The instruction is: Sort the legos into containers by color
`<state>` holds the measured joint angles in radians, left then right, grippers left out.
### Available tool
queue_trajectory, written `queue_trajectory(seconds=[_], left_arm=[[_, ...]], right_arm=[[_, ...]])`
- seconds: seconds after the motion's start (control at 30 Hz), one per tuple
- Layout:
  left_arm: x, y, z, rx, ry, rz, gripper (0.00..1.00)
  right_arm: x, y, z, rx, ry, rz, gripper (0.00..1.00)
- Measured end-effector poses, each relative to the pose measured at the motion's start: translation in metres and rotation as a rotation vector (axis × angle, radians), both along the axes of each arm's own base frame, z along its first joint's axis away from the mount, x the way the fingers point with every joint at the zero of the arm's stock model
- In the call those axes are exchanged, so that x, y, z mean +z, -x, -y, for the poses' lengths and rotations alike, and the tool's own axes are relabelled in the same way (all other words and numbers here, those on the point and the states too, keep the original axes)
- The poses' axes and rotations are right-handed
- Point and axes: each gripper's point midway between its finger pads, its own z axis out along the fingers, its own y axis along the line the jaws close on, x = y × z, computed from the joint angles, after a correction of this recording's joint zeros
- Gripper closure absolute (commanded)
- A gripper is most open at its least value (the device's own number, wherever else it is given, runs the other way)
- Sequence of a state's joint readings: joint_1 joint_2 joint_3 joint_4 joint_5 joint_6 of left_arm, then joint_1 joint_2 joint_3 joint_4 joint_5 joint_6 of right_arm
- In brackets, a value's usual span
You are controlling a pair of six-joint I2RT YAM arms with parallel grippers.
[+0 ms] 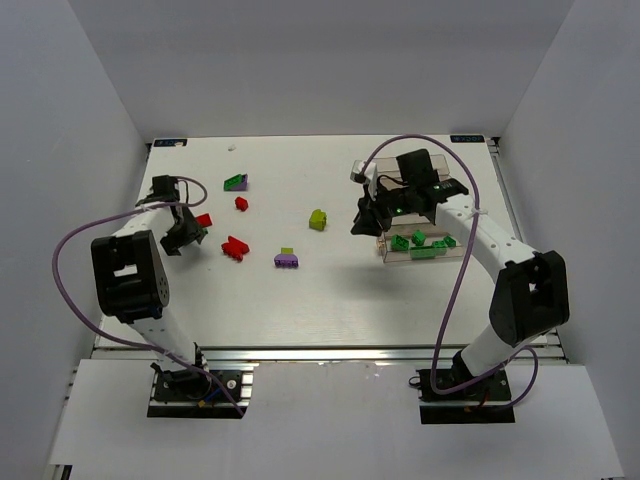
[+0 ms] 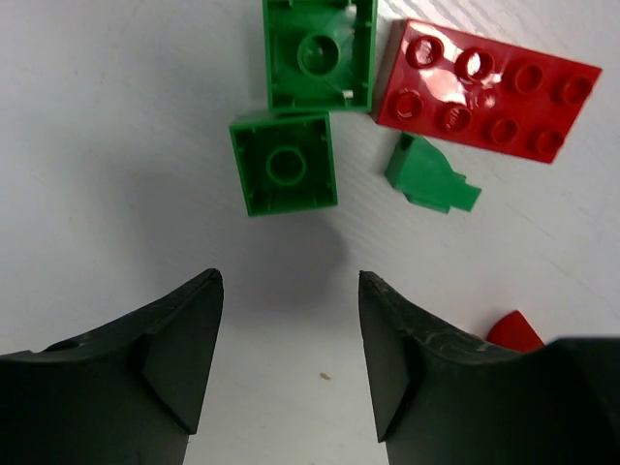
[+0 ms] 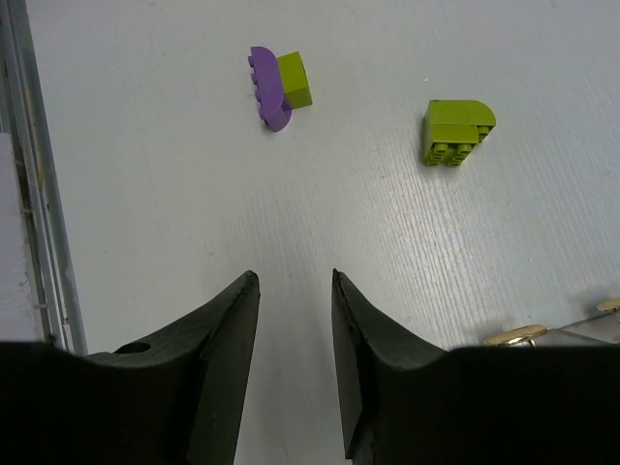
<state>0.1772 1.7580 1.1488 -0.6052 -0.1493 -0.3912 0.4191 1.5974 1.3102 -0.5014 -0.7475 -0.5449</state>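
L gripper (image 2: 288, 320) gapes wide nr green legos (image 2: 286, 165), R gripper (image 3: 294, 320) parted less (both empty).

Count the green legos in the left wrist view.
3. One green brick hollow-side-up at the top edge, a second green brick below it, a smaller green piece beside the red plate. More may lie outside this view.

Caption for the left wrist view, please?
Open left end effector facing green legos and a red brick.
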Motion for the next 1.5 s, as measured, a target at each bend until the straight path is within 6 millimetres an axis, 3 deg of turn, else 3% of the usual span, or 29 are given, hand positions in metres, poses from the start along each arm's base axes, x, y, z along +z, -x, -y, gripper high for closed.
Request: queue_trajectory(seconds=[0.27, 0.93, 1.2, 1.4, 1.5], left_arm=[[-0.011, -0.013, -0.02, -0.002, -0.047, -0.02, 0.36], [-0.018, -0.052, -0.035, -0.044, -0.089, 0.047, 0.39], [-0.018, -0.058, -0.036, -0.049, -0.085, 0.058, 0.77], [-0.014, -0.04, -0.021, -0.05, -0.026, 0.073, 0.88], [0.003, -0.024, 0.0, -0.061, 0.053, 0.123, 0.89]], right_arm=[[0.001, -0.005, 0.003, -0.014, 0.001, 0.013, 0.58], [0.001, -0.006, 0.007, -0.029, 0.003, 0.0, 0.58], [0.0, -0.007, 0.009, -0.034, 0.005, -0.004, 0.58], [0.001, -0.009, 0.011, -0.043, 0.005, -0.004, 0.59], [0.001, -0.012, 0.016, -0.057, 0.003, -0.003, 0.68]])
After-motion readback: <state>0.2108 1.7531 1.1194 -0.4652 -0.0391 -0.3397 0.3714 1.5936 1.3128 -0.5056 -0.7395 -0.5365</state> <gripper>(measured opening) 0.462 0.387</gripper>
